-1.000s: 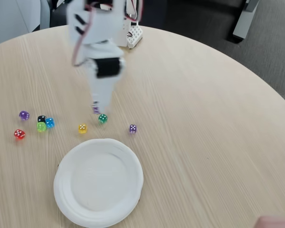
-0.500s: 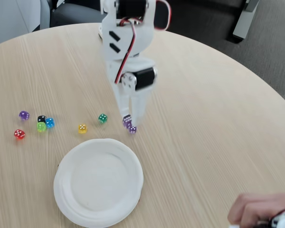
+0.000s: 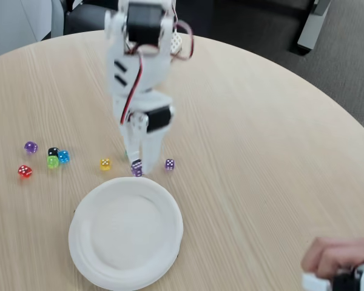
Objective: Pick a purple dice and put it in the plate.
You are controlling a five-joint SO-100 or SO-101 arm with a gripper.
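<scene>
White gripper (image 3: 137, 170) is pinching a deep-purple dice (image 3: 136, 170) with white pips, over pale woodgrain table (image 3: 261, 139). White paper plate (image 3: 126, 231) is sitting lower centre. At left: violet die (image 3: 30, 147), red die (image 3: 25, 171), green die (image 3: 53, 162), blue die (image 3: 64, 156), black die (image 3: 53, 151); yellow die (image 3: 105, 163); lavender die (image 3: 169, 163).

Office or meeting-room setting, as seen in the fixed view. Indicated by a large round table (image 3: 273, 139) with pale wood-grain laminate top, dark grey carpet-like flooring (image 3: 340, 66) beyond its edge, and a grey furniture leg or stand (image 3: 310, 27) at upper right. Hobby-robotics use suggested by a white 3D-printed arm (image 3: 139, 79) with exposed servo wiring mounted on the tabletop, and by a person's hand (image 3: 335, 257) at the lower right corner.
</scene>
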